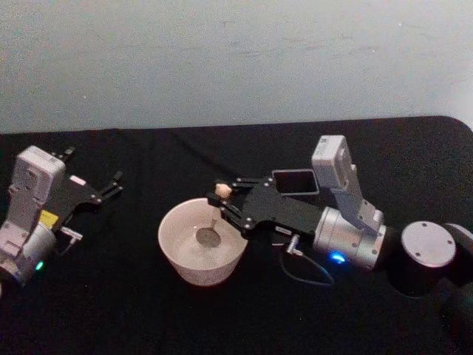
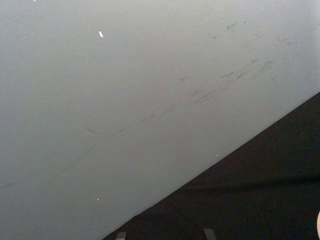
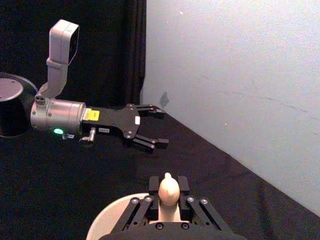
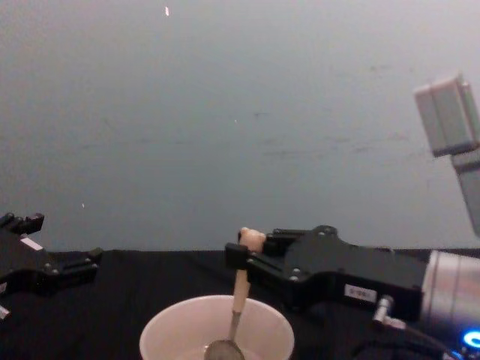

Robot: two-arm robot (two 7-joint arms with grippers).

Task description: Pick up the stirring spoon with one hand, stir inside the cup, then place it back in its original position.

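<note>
My right gripper (image 1: 224,200) is shut on the beige handle of the stirring spoon (image 1: 214,219), just under its bear head (image 3: 168,189). The spoon stands nearly upright, its shiny bowl (image 4: 223,349) down inside the cream-white cup (image 1: 177,255) at the table's middle. From the chest view the gripper (image 4: 241,261) reaches in from the right above the cup's rim (image 4: 161,324). The dark square holder (image 1: 295,182) stands just behind the right arm. My left gripper (image 1: 112,185) rests open at the table's left, apart from everything; the right wrist view shows it (image 3: 156,128) with spread fingers.
A black cloth covers the table (image 1: 133,310), which ends at a pale wall (image 1: 222,59) behind. The right arm's body (image 1: 355,240) lies across the table to the right of the cup. A thin cable (image 1: 299,277) loops under that arm.
</note>
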